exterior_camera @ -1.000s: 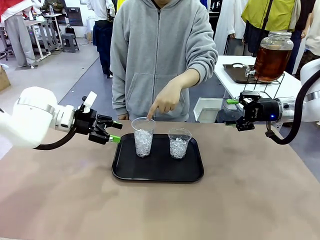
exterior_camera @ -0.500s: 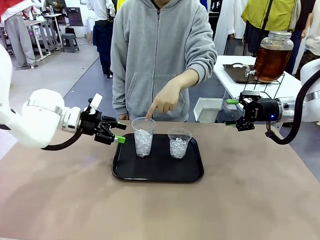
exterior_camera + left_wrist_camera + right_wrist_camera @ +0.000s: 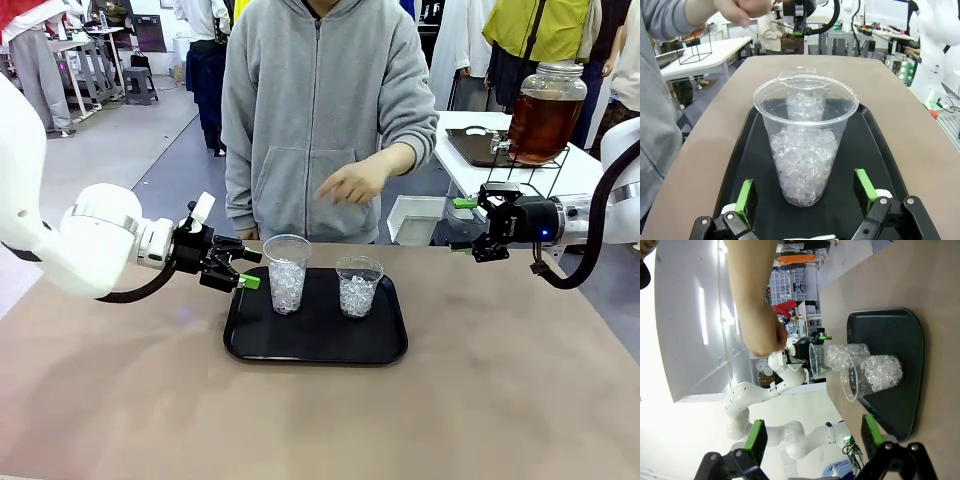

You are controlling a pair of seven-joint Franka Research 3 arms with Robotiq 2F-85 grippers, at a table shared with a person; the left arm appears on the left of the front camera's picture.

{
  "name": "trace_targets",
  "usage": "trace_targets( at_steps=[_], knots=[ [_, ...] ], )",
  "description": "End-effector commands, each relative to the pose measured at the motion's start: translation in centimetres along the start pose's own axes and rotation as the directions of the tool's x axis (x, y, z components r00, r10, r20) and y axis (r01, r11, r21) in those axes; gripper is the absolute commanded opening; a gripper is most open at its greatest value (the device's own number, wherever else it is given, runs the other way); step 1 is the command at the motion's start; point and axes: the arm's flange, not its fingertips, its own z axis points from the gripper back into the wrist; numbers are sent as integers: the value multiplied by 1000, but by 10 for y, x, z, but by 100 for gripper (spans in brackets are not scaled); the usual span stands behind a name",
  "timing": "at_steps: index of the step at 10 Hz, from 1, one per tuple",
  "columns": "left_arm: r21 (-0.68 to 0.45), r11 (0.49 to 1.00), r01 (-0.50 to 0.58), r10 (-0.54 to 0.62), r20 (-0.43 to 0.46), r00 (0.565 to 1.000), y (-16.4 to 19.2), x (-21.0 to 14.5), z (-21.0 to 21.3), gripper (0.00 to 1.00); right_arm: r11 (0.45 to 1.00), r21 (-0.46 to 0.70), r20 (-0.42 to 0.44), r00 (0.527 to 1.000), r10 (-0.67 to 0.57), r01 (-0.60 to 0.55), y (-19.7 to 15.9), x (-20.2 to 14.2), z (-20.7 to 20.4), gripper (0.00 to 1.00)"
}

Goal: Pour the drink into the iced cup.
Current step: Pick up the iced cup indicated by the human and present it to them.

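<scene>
Two thin clear plastic cups packed with ice stand on a black tray (image 3: pixel 300 348) in the middle of the surface (image 3: pixel 480 390). The left cup (image 3: pixel 287 275) is just ahead of the left gripper (image 3: pixel 248 268), whose fingers are spread wide and hold nothing. This cup is probably light, soft-walled and perhaps slick with condensation, so a gentle squeeze around the middle, below the rim, seems safest. The drink (image 3: pixel 543 125), amber in a big glass jar with a tap, sits on a side table well off to the right, heavy and breakable. The right gripper (image 3: pixel 462 226) hangs near it, open and empty. A person's hand (image 3: pixel 352 183) hovers above the cups. The jar's stand is partly hidden behind that gripper, but the small tap is visible.
</scene>
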Motion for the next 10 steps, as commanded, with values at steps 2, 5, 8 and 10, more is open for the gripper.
trace_targets(
  at_steps=[2, 5, 8, 10],
  knots=[
    [3, 1000, 27, -27, 39, 999, 5, -1, -14, 100, 1000, 2, 1, 1000, 2, -2, 1, 0, 0, 100],
    [-5, 1000, 26, -26, 56, 998, 6, -3, -22, 100, 1000, 2, 1, 1000, 2, -2, 1, 0, 0, 100],
    [-7, 1000, 29, -28, 75, 997, 8, -3, -31, 100, 1000, 2, 1, 1000, 2, -2, 1, 0, 0, 100],
    [-18, 999, 30, -28, 84, 996, 7, -3, -37, 100, 1000, 2, 1, 1000, 2, -2, 1, 0, 0, 100]
  ],
)
